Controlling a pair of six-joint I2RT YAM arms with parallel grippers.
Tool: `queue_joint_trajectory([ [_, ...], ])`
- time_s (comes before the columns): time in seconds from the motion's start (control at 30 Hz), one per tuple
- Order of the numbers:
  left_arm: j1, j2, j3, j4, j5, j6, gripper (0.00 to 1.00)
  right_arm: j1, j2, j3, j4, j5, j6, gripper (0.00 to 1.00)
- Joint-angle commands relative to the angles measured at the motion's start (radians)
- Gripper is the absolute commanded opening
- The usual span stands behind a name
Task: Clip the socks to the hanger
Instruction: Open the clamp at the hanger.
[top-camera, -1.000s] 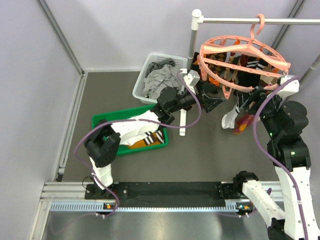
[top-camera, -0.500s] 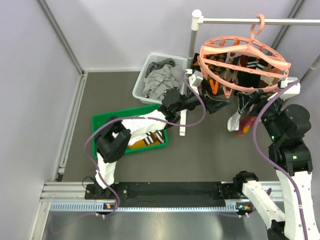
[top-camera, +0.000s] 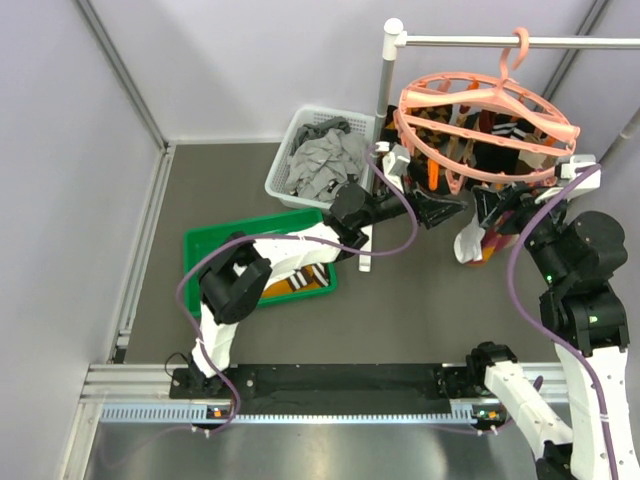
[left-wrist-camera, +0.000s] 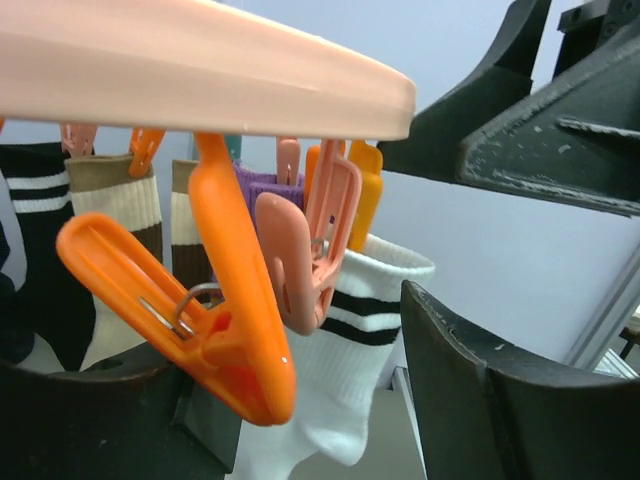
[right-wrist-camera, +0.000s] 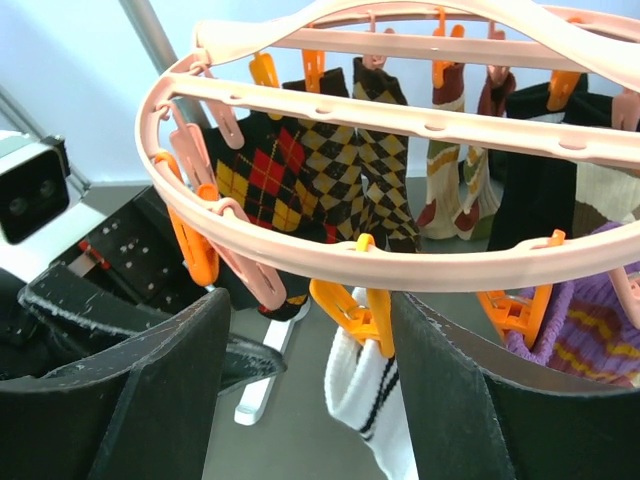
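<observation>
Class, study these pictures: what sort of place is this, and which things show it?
Most likely a robotics lab cell staged as a laundry corner: a pink ring hanger on a white rail with socks clipped to it, a white basket of grey garments, and two robot arms beside it.

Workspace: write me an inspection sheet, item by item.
Surface: dark grey table, matte.
Job's things: pink hanger hangs on the white rail; white striped sock hangs under its rim; more socks lie in the green tray.
Clutter: white basket of grey garments; argyle socks on the hanger.
Grippers: left gripper fingers open around an orange clip; right gripper fingers open around a second orange clip.
Cables: purple cables loop beside both arms.
Surroundings: grey walls.
</observation>
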Motion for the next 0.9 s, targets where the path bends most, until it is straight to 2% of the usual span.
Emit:
queue_joint_trajectory([
  [0.0, -0.004, 0.012, 0.06, 0.079, -0.03, -0.001, 0.63, 0.017, -0.012, 0.053, 0.035, -0.046, -0.024, 0.65],
  [0.1, -0.006, 0.02, 0.071, 0.088, -0.039, -0.007, 0.6, 0.018, -0.02, 0.056, 0.035, -0.062, -0.033, 0.65],
  [0.23, -0.007, 0.022, 0.072, 0.096, -0.044, -0.017, 0.48, 0.021, -0.021, 0.062, 0.029, -0.086, -0.042, 0.65],
  [0.27, -0.009, 0.022, 0.072, 0.091, -0.044, -0.017, 0.42, 0.021, -0.021, 0.065, 0.026, -0.1, -0.044, 0.65],
  [0.43, -0.015, 0.012, 0.054, 0.081, -0.042, -0.009, 0.32, 0.023, -0.006, 0.093, -0.001, -0.14, -0.041, 0.65],
  [0.7, -0.026, -0.02, 0.014, 0.047, -0.071, 0.025, 0.09, 0.021, 0.042, 0.141, -0.09, -0.195, -0.033, 0.65],
  [0.87, -0.063, -0.066, -0.006, -0.085, -0.18, 0.161, 0.01, 0.023, 0.059, 0.139, -0.119, -0.195, -0.032, 0.56],
])
